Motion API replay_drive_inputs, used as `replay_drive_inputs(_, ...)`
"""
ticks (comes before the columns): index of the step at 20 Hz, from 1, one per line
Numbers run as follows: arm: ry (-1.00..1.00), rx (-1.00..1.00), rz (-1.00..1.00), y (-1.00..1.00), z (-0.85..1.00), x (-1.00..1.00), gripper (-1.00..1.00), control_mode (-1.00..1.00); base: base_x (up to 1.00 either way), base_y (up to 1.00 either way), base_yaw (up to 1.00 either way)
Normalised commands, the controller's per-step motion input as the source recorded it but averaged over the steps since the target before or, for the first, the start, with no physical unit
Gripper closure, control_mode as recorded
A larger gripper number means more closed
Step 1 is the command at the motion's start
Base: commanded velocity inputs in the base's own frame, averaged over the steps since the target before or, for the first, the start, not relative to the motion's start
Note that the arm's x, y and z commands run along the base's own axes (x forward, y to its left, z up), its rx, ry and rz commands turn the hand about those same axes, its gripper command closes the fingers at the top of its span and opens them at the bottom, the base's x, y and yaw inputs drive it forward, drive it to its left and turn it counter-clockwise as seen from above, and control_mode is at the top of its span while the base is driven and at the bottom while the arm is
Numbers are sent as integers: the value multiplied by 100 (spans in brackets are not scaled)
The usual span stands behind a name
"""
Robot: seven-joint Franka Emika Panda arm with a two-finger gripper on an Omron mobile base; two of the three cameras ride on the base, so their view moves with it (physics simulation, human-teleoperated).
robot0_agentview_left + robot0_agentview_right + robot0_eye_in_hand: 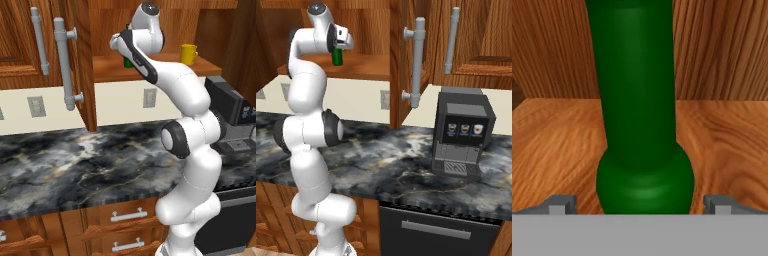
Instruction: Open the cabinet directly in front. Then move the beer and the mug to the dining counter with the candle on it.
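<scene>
Cabinet (pixel 82 65) door's open, so that part's done. Your gripper (pixel 640 204) sits jaws wide apart either side of the beer (pixel 637 100) on the shelf; yellow mug (pixel 188 54) waits beside, nothing carried yet.

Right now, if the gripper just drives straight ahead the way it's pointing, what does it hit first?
The beer. The open gripper has a fingertip on each side of the bottle's body, dead ahead on the cabinet shelf. The gap is hard to judge, but it looks very close.
</scene>
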Motion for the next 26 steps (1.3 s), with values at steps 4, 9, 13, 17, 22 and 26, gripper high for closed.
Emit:
replay_drive_inputs(4, 0, -2, 0, 0, -1, 23, -100, -100, 0, 0, 0)
replay_drive_inputs(9, 0, -1, 0, 0, 0, 9, 100, -100, 0, 0, 0)
replay_drive_inputs(13, 0, 0, 0, 0, 0, 0, 100, -100, 0, 0, 0)
replay_drive_inputs(17, -8, 0, 0, 0, 0, 0, 100, -100, 0, 0, 0)
replay_drive_inputs(22, -33, -2, 0, 0, 11, -5, 100, -100, 0, 0, 0)
replay_drive_inputs(26, -9, 0, 0, 0, 4, -4, 100, -100, 0, 0, 0)
